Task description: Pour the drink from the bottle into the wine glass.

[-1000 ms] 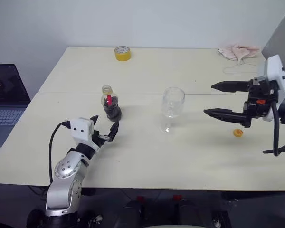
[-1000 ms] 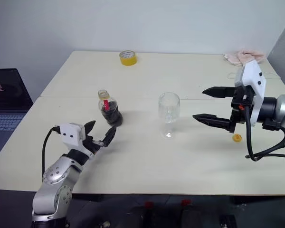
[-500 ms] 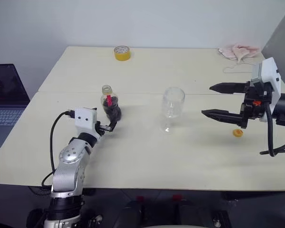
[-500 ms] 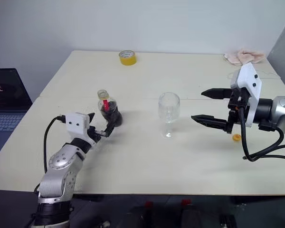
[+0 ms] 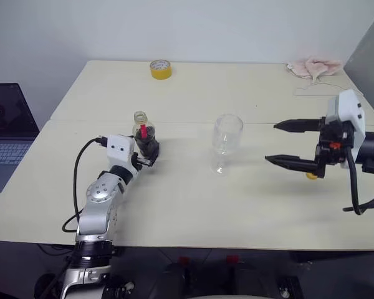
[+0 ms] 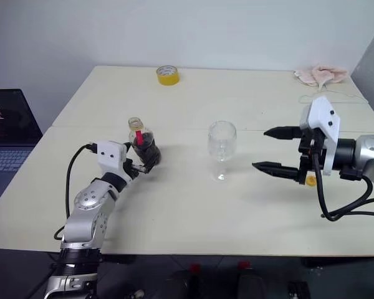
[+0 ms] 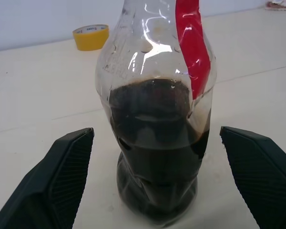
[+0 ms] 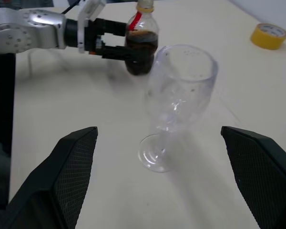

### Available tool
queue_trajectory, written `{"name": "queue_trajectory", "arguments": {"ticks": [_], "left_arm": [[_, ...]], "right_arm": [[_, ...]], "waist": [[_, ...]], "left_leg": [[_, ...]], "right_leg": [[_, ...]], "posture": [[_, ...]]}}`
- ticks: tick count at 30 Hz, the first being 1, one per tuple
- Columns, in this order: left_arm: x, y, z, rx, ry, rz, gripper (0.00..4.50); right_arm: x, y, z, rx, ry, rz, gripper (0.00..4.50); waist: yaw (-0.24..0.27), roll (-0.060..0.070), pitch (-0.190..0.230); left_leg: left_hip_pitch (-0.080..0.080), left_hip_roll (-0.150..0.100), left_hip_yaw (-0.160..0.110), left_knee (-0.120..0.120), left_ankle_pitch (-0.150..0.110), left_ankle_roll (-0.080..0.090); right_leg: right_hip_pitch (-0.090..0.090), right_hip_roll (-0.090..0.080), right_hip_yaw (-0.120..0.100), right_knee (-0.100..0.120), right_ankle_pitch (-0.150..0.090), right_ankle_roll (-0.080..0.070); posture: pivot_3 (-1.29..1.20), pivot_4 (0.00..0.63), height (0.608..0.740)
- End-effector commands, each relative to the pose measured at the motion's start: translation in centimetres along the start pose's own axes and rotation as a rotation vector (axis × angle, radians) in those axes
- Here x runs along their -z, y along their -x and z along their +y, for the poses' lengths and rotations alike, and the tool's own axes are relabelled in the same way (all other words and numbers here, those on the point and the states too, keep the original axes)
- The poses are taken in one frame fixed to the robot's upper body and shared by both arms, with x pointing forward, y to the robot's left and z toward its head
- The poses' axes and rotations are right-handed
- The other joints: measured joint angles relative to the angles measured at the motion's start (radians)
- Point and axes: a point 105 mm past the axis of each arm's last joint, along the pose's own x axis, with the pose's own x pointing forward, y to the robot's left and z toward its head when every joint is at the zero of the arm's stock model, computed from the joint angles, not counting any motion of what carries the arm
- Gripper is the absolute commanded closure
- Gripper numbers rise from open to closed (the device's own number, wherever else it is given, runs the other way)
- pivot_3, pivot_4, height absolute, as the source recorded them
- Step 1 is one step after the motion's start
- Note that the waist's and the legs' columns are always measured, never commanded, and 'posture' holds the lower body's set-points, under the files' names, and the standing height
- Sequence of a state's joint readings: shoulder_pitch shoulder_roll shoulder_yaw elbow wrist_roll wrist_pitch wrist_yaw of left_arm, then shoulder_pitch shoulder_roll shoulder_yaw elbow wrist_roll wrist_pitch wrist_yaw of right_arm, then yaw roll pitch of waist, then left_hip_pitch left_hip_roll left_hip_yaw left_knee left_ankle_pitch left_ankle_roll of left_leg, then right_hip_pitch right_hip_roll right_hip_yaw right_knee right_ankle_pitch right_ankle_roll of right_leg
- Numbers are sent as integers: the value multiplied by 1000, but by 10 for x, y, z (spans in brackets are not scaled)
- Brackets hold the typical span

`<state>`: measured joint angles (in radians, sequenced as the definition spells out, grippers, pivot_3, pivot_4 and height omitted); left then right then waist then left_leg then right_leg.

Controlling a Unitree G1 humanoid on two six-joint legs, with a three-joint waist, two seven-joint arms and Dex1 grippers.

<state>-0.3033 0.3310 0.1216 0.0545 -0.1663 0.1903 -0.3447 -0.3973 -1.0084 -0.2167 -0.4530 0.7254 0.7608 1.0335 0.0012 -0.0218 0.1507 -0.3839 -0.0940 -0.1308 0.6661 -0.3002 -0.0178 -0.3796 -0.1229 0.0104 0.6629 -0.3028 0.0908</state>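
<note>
The bottle stands upright on the table's left half, clear with a red label strip. The drink, almost black, fills its lower half. My left gripper is open, level with the table, one finger on each side of the bottle's base with gaps showing in the left wrist view. The wine glass stands empty and upright at the table's middle. My right gripper hovers open to the right of the glass, pointing at it from a short way off.
A small yellow cap lies on the table beneath the right gripper. A yellow tape roll sits at the far edge and a pink cloth at the far right corner. A laptop stands off the table's left side.
My left gripper has moved forward until its open fingers flank the bottle's base. The right gripper has sunk slightly and stays open. Bottle and glass have not moved.
</note>
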Motion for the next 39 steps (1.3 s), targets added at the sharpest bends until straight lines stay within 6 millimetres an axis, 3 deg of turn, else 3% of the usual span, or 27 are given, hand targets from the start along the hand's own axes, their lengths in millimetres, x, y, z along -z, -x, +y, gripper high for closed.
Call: {"name": "queue_trajectory", "arguments": {"ticks": [1,14,17,24,26,33,39], "left_arm": [[-10,-7,2,8,-34,-50,0],[-1,-24,-4,59,-37,-67,0],[-1,-25,-5,70,-34,-73,612],[-4,-30,-8,84,-45,-89,2865],[-7,-31,-7,80,-44,-99,3311],[-38,-41,-14,65,-28,-188,3560],[-64,-56,-37,69,36,-247,3560]], "right_arm": [[-12,8,7,-16,78,-70,71],[-12,14,12,13,70,-113,71],[-13,14,12,23,71,-111,0],[-11,17,9,54,71,-98,0],[-10,17,9,61,71,-95,0],[-7,22,5,96,65,-79,0],[-2,27,3,132,52,-61,0]], "waist": [[-1,0,0],[-1,-3,2],[-1,-3,2],[-1,-3,2],[-1,-3,2],[-1,-4,2],[0,-5,3]], "left_leg": [[0,0,0,0,0,0],[0,0,-1,0,0,0],[0,0,-1,0,0,0],[0,0,-1,1,0,0],[0,0,-1,1,0,0],[-1,0,-1,2,0,0],[-2,-1,-2,4,0,0]], "right_leg": [[0,0,0,0,0,0],[0,0,-1,0,0,0],[0,0,-1,0,0,0],[0,0,-1,0,0,0],[0,0,-1,1,0,0],[0,0,-2,1,0,0],[0,0,-2,1,0,0]], "posture": [[0,150,740],[0,150,740],[0,150,740],[0,150,740],[0,150,740],[0,150,740],[0,150,740]]}}
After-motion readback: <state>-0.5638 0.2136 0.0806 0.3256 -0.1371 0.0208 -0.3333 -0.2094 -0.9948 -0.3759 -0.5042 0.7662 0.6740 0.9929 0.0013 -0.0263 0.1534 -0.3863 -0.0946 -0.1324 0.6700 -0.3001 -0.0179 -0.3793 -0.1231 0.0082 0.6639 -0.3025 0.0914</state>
